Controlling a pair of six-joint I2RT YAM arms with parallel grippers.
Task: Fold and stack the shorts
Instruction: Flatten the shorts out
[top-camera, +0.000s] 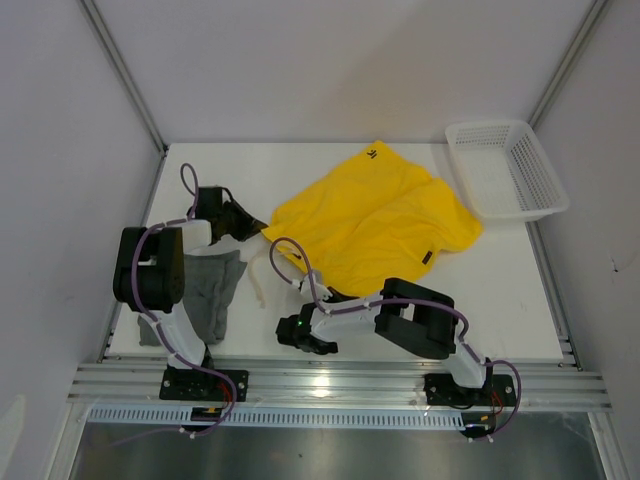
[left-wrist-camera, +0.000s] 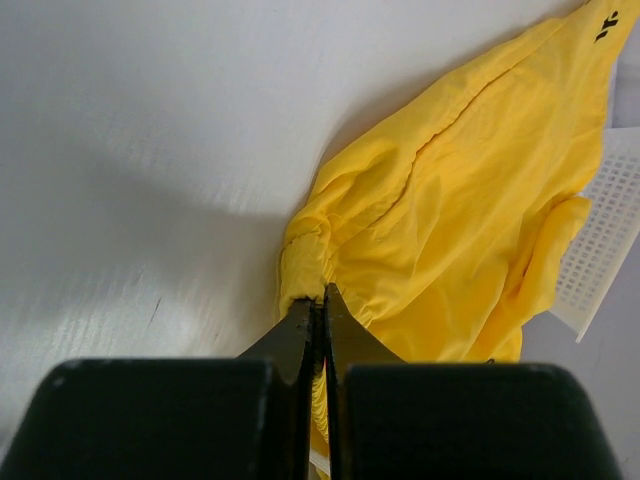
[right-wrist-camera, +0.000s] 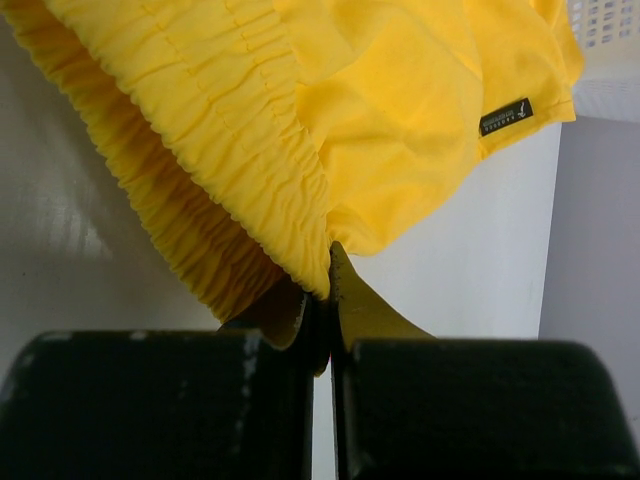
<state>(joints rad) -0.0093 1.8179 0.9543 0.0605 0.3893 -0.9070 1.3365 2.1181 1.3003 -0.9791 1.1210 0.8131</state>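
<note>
The left gripper (left-wrist-camera: 322, 297) has its jaws pressed together on a bunched corner of the yellow shorts (top-camera: 370, 215). The right gripper (right-wrist-camera: 329, 268) pinches the gathered elastic waistband of the same pair, with its jaws closed on the cloth.

Seen from above, the yellow shorts lie spread over the middle of the table (top-camera: 500, 290). The left pinch is at their 9 o'clock edge and the right at about 7 o'clock. The grey shorts (top-camera: 215, 285) lie at 8 o'clock of the yellow pair, partly covered by the left arm (top-camera: 150, 270).

The white mesh basket (top-camera: 505, 126) sits at 2 o'clock. Both pairs are outside it, and the yellow hem lies just beside its near wall.

From above, the right fingertips are hidden under their own wrist.

There are two pairs of shorts and one basket. The yellow cloth carries two dark marks, a sewn tag (right-wrist-camera: 505, 116) and a printed mark (top-camera: 375, 152), both too small to read.
</note>
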